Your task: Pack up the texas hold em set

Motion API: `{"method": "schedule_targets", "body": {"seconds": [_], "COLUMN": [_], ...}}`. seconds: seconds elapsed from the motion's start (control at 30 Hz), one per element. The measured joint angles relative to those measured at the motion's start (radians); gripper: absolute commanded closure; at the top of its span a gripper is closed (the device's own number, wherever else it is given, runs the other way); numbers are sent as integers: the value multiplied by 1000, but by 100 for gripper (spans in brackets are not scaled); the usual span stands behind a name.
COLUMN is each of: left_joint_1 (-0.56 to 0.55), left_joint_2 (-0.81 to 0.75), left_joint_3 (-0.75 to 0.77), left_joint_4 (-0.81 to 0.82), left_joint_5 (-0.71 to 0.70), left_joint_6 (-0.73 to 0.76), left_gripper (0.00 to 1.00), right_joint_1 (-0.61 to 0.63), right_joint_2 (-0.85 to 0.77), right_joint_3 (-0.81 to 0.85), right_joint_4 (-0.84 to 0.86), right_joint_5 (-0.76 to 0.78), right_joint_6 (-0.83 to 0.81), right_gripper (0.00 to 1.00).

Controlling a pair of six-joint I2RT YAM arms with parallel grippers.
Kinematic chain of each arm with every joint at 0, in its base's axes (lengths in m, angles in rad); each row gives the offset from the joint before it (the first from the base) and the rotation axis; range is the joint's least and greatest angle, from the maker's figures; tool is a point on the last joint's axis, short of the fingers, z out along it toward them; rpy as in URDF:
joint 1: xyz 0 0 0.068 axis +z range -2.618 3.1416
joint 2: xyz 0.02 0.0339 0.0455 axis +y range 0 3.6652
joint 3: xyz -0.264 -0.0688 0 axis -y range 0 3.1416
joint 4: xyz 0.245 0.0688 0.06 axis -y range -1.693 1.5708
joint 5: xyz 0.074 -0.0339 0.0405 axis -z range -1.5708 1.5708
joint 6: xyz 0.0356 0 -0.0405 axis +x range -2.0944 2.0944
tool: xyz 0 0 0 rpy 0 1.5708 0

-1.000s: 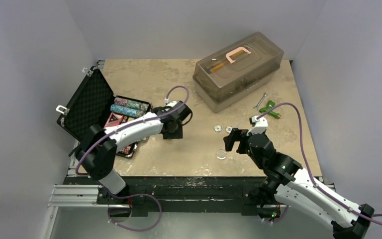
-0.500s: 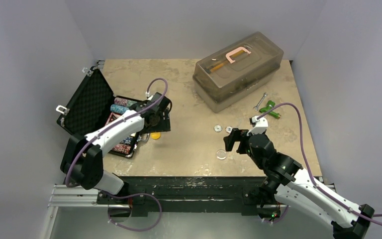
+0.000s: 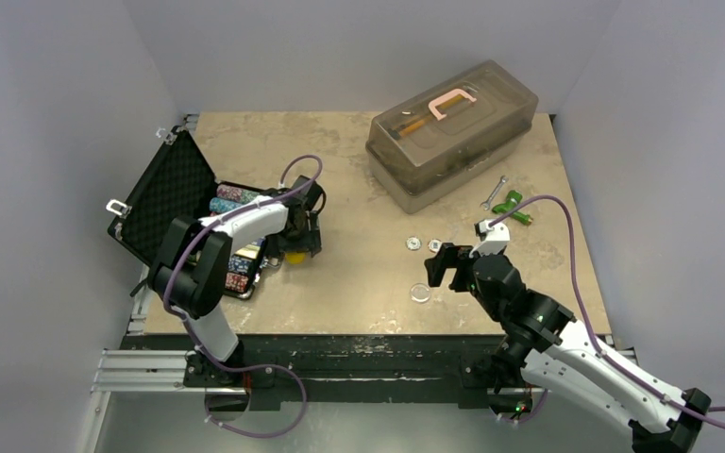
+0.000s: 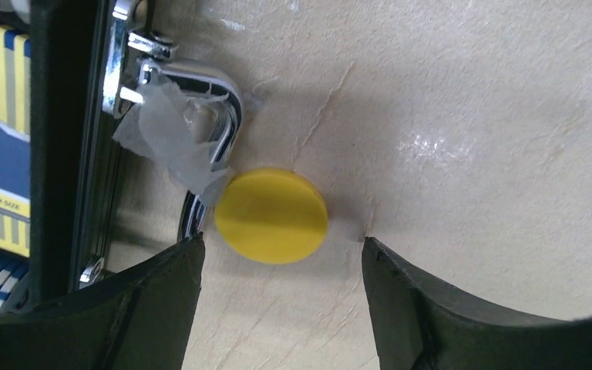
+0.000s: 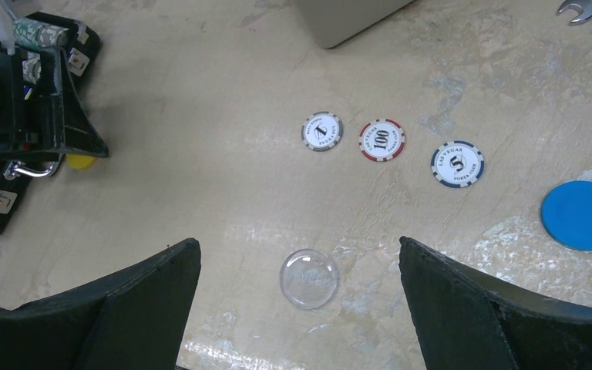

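Left gripper (image 4: 279,245) jaws apart, over yellow disc (image 4: 271,214) beside case handle (image 4: 223,100); right gripper (image 5: 299,245) wide open above clear disc (image 5: 308,278).

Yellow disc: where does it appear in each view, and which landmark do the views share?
Top: yellow disc left of centre, on the table just right of the case.
Left wrist: mid-picture, ahead of the open left claw, by the taped handle.
Right wrist: far left, partly hidden.
Shared landmark: the case.
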Motion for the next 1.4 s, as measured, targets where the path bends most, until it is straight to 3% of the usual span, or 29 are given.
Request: {"method": "schedule_targets", "body": {"seconds": [0.3, 0.57, 0.8, 1.07, 1.4], "left_joint_1": [20, 34, 35, 35, 43], "left_joint_2": [41, 76, 88, 88, 97], "left_joint_3": [16, 56, 69, 70, 84], "left_joint_4": [29, 31, 48, 74, 74], "left_joint_5": [45, 58, 74, 93, 95], "left_joint_6": [-1, 12, 53, 91, 96], "left_gripper": [37, 34, 45, 34, 38], "right_joint_1": [0, 0, 0, 0, 0], "right_joint_2": [-4, -4, 3, 10, 10], "right_joint_3": [0, 0, 0, -1, -1], "right_joint_4": [0, 0, 1, 1, 1], "right_joint_5": [0, 0, 0, 0, 0], "right_joint_6": [0, 0, 0, 0, 0], "right_gripper": [1, 1, 1, 1, 1]}}
